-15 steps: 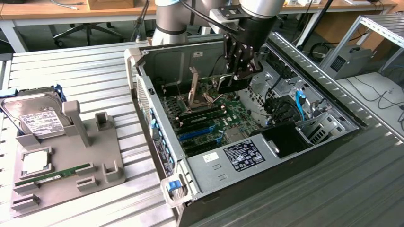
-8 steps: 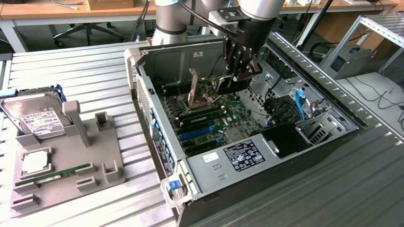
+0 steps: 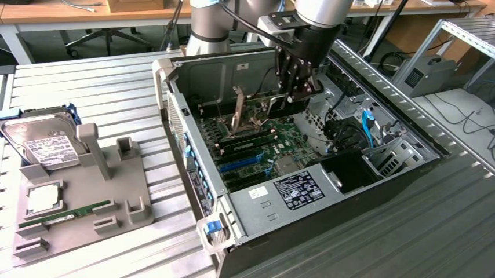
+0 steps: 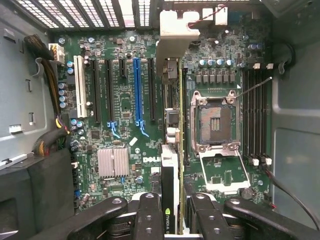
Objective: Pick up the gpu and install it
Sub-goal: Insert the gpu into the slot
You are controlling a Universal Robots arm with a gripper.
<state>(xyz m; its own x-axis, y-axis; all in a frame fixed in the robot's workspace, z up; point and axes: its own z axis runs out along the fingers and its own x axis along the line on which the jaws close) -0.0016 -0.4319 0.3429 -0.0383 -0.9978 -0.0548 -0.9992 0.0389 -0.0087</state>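
The open side of the computer case point(image 3: 220, 72) is giving the hand point(image 3: 298, 95) clear room from above. Inside, the lane is getting tight. The graphics card point(image 4: 169, 170) in the hand's grip is hanging just beside the open processor socket point(image 4: 215, 120), and an upright metal plate point(image 3: 238, 110) is standing near. Cables point(image 4: 47, 75) are crowding one wall and a drive cage point(image 3: 383, 156) is blocking the far end. The long slots point(image 4: 136, 90) are lying unobstructed.

I log bright, even overhead light. The case point(image 3: 220, 72) interior sits in soft shadow; the gpu point(image 4: 169, 170) shows glare on its pale bracket point(image 4: 175, 30).
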